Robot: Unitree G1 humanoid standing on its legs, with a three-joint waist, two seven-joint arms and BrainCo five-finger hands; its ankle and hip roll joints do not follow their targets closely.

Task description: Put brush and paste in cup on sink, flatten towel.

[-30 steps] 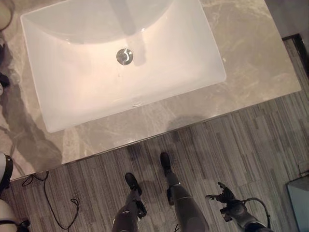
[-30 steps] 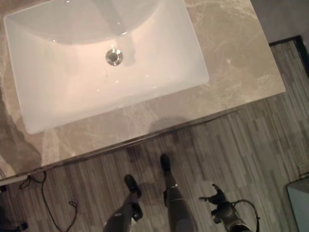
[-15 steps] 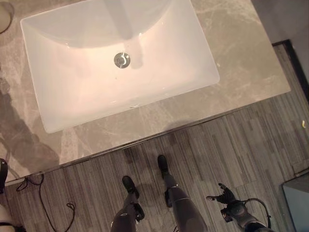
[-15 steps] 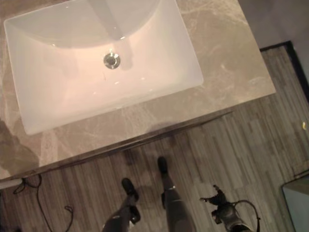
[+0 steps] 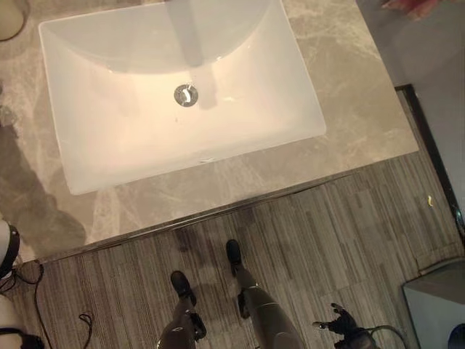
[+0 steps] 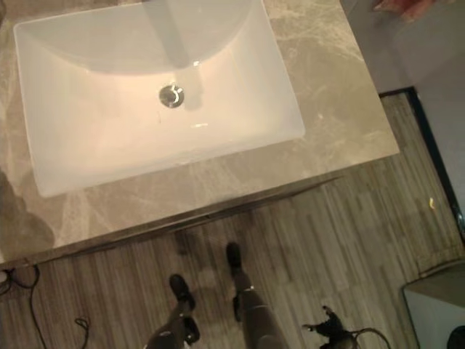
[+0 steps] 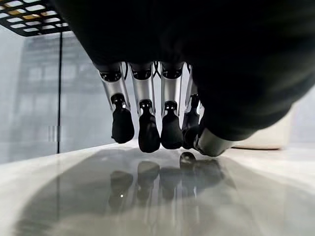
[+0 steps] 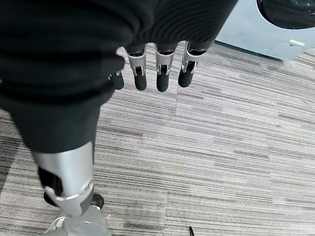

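Step in hand, as I judge it: find the brush, paste & cup before any reach. Neither of my hands holds them, and where brush, paste & towel lie I can't tell. The sink (image 5: pixel 145 145) sits white and bare w/ its drain (image 5: pixel 186 94) mid-basin, set in the grey marble counter (image 5: pixel 349 109). A pale round edge (image 5: pixel 9 18) at the far left corner of the counter might be the cup; too little of it to say.

To do this well:
- Look toward the counter's left side, where my left hand is, before I move an arm.
- Take the brush by its handle and stand it in the cup; same w/ the paste.
- Leave the towel for last and smooth it w/ flat fingers.

Pose:
- Left hand (image 7: pixel 147 132): closed, nothing in it. Fingers are curled, tips down, just above a glossy counter top that mirrors them. Can't tell if any tip touches. A cream-coloured thing (image 7: pixel 268 140) sits on the counter behind the hand; could be cup or towel, can't say.
- Right hand (image 5: pixel 340 323): released & also empty. It hangs low at my right side over the striped floor (image 5: pixel 349 240), well apart from the counter, fingers (image 8: pixel 161 78) loosely straight and pointing down, thumb held apart. It would need lifting to counter height before it's any use.
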